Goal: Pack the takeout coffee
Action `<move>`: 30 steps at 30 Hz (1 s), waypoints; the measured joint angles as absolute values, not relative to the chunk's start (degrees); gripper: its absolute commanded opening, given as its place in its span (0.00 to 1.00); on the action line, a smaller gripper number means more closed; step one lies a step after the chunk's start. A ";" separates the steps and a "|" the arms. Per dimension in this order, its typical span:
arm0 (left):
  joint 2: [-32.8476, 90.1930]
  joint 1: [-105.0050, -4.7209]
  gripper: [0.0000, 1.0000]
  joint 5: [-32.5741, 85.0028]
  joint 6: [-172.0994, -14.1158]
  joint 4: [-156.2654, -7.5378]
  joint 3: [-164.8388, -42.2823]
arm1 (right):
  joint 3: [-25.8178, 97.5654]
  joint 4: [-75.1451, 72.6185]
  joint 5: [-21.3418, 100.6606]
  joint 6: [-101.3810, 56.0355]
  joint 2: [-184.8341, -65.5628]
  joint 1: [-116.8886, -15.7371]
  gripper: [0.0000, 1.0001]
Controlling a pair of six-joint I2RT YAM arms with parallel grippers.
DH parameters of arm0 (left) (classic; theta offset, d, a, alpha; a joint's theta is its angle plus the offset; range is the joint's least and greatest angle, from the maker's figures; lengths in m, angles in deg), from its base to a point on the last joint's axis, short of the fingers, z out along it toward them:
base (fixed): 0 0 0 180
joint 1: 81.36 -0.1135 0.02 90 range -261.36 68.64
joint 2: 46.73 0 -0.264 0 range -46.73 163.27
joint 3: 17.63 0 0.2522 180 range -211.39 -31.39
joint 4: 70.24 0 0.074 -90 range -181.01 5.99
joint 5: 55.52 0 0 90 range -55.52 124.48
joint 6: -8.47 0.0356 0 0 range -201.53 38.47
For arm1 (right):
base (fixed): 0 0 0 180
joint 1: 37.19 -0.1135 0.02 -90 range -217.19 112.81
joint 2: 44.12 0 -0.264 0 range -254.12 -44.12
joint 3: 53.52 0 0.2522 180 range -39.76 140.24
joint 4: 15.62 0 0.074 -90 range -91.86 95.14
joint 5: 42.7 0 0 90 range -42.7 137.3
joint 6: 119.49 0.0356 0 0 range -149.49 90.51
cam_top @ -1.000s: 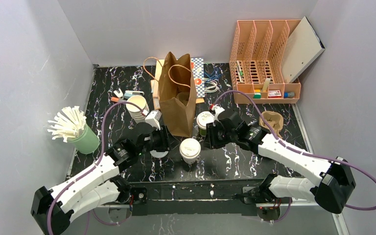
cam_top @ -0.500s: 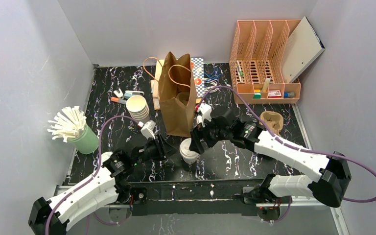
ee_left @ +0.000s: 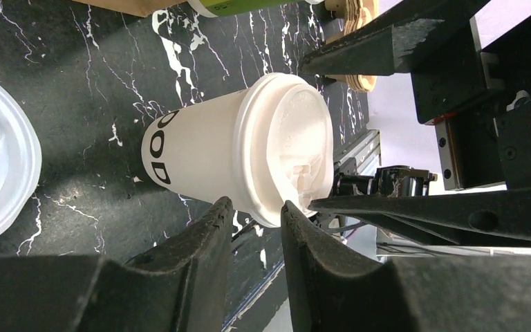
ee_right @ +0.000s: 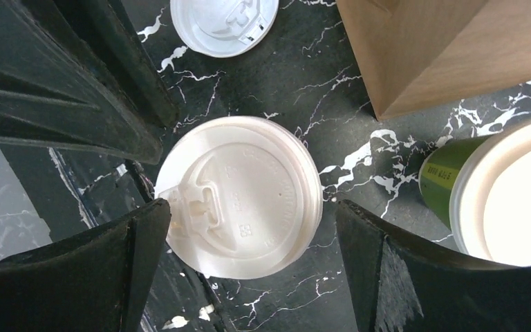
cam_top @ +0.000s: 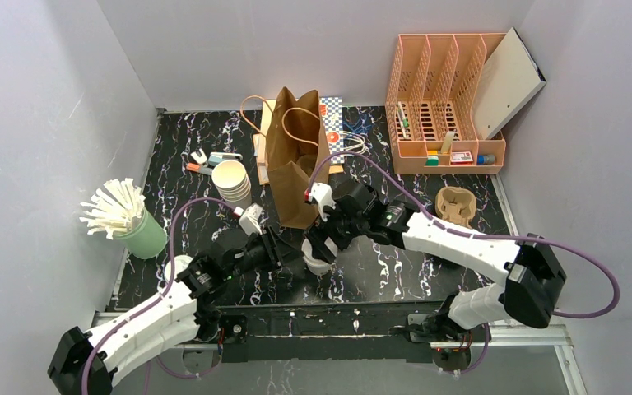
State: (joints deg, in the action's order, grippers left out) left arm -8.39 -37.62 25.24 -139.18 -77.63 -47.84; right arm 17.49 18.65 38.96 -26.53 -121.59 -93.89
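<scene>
overhead, right tool [cam_top: 319,251] covers cream cup [ee_right: 242,200]; green cup [ee_right: 442,176] cropped.

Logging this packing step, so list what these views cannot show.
Top view: the right arm covers the green cup and most of the cream cup.
Right wrist view: the right edge cuts off the green cup.
Left wrist view: the cream cup's print reads only "OOD"; the rest curves away.
Top view: the paper bag's own walls hide its bottom.
</scene>
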 measured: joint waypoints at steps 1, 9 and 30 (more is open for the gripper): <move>-8.14 -37.62 0.30 25.13 -139.15 -77.48 -47.84 | 17.89 18.79 38.90 -26.79 -122.09 -93.89 0.98; -4.32 -37.64 0.29 24.32 -138.89 -74.71 -47.82 | 19.72 19.00 37.02 -27.33 -123.36 -93.89 0.98; 8.14 -37.64 0.29 24.19 -133.03 -72.65 -53.15 | 18.96 25.47 42.24 -21.13 -115.99 -94.66 0.98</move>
State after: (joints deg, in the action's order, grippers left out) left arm 8.14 -37.64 24.19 -133.03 -72.65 -53.15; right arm 18.96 25.47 42.24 -21.13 -115.99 -94.66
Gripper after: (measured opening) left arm 0.292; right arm 0.982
